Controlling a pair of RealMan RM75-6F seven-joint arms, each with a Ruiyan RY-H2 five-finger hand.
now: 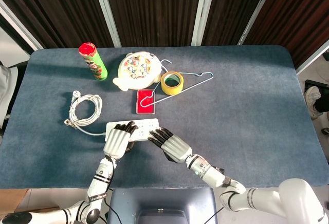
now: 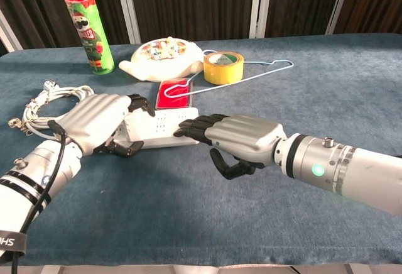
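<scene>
A white power strip [image 1: 139, 128] [image 2: 164, 123] lies on the blue-grey table near the front edge. My left hand [image 1: 118, 141] [image 2: 99, 123] grips its left end, fingers over the top and thumb on the near side. My right hand [image 1: 171, 144] [image 2: 242, 138] lies flat with its fingertips resting on the strip's right end; its thumb is curled underneath and holds nothing. The strip's white cable [image 1: 85, 109] [image 2: 53, 101] is coiled to the left.
Behind the strip lies a red flat box [image 1: 145, 101] [image 2: 176, 94]. Further back are a yellow tape roll [image 1: 172, 82] [image 2: 223, 67], a wire hanger [image 1: 193, 82] [image 2: 270, 70], a round fishing toy [image 1: 137, 70] [image 2: 164, 56] and a green can [image 1: 93, 61] [image 2: 89, 25].
</scene>
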